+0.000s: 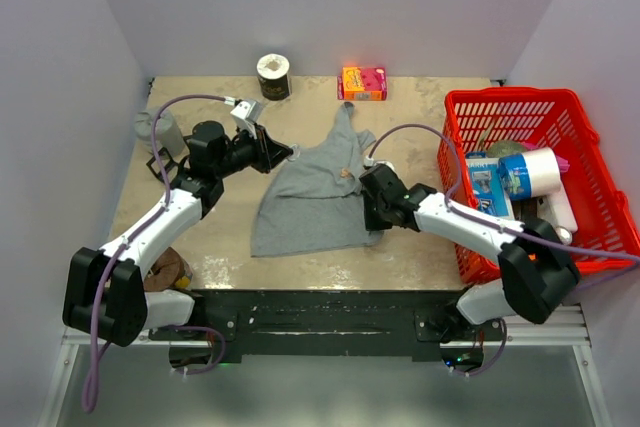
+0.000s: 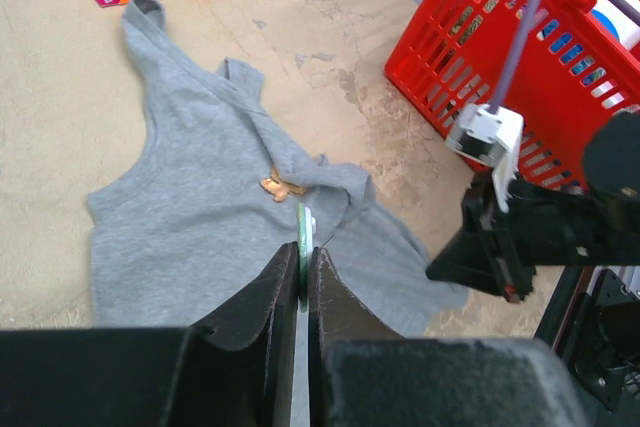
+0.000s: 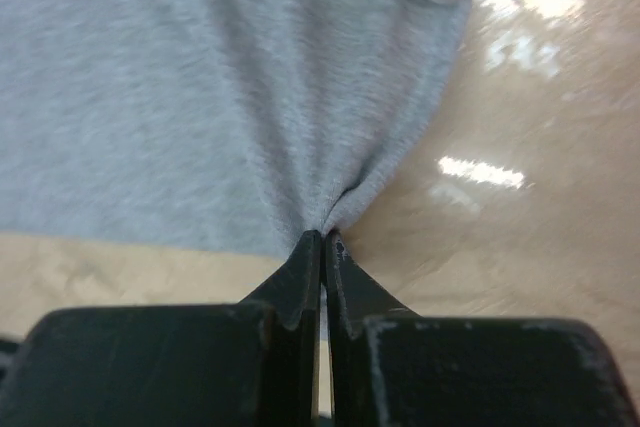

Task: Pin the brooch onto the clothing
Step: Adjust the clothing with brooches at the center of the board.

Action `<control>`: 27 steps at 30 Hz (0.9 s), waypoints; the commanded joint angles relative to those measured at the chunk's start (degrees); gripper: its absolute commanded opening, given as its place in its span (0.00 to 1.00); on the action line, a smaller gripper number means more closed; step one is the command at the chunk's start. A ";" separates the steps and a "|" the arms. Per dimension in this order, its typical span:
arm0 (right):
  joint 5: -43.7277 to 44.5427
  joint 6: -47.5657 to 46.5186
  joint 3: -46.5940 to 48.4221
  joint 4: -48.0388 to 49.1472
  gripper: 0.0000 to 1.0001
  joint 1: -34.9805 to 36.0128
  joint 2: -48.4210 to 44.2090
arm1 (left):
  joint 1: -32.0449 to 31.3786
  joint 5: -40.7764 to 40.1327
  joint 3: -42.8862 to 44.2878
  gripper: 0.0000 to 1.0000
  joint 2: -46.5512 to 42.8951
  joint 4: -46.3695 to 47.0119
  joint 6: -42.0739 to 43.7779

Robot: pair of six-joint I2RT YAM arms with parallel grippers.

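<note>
The grey clothing (image 1: 305, 202) lies spread on the table (image 1: 215, 232), its straps toward the orange box (image 1: 362, 82). The brooch (image 2: 283, 185) rests on the fabric among the folds below the neckline, touching neither arm. The right gripper (image 3: 322, 242) has its fingers clamped on the garment's right edge, gathering the cloth into pleats. The left gripper (image 2: 303, 269) hangs by the left shoulder, fingers pinched on a thin pale-green piece (what it is, I cannot tell). A red basket (image 1: 520, 112) stands at the right.

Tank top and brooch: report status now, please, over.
Right gripper shut on tank top edge. Left gripper shut on thin green piece. Brooch lies on the cloth. No obstacle near it.
</note>
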 commanded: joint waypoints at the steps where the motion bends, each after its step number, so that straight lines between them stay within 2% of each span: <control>1: -6.37 5.55 -1.66 -7.17 0.00 2.15 -7.22 | -0.63 0.79 0.94 0.00 -0.57 3.03 -0.51; 3: -6.72 6.08 -1.93 -8.49 0.00 2.24 -9.95 | -0.81 0.88 0.94 0.00 -0.39 3.11 -0.60; 5: -9.35 5.56 -2.80 -8.15 0.07 2.24 -12.94 | -1.25 0.79 0.94 0.00 -0.04 3.11 -0.51; 7: -8.93 5.12 -2.20 -9.54 0.23 2.24 -13.30 | -2.99 -1.13 1.03 0.00 -0.22 2.50 0.19; 8: -9.01 5.03 -1.84 -10.07 0.43 2.24 -13.47 | -3.88 -2.01 0.94 0.00 -0.30 1.71 1.41; 11: -6.12 4.50 0.26 -8.15 0.65 1.71 -13.39 | -9.49 -7.02 1.12 0.00 -0.74 -0.13 4.93; 14: -6.02 1.87 4.22 -5.96 0.69 -1.18 -9.89 | -13.99 -9.66 -0.54 0.00 -0.92 2.13 5.03; 16: -5.76 -0.33 5.72 -4.20 0.70 -2.59 -7.95 | -14.78 -10.19 -1.86 0.00 -1.27 4.94 0.75; 18: -5.93 -2.34 6.16 -1.56 0.70 -5.49 -4.61 | -15.92 -10.72 -5.90 0.00 -1.97 12.31 -3.39; 21: -6.19 -4.54 6.51 2.39 0.70 -8.04 -0.83 | -19.86 -16.50 -12.31 0.00 -1.89 22.52 -7.98; 23: -6.81 -5.78 7.39 4.24 0.70 -8.66 1.19 | -21.72 -19.77 -14.43 0.00 -0.49 25.60 -9.39; 27: -8.39 -7.27 8.97 7.41 0.69 -8.66 5.76 | -24.88 -20.65 -16.98 0.00 5.30 30.35 -11.23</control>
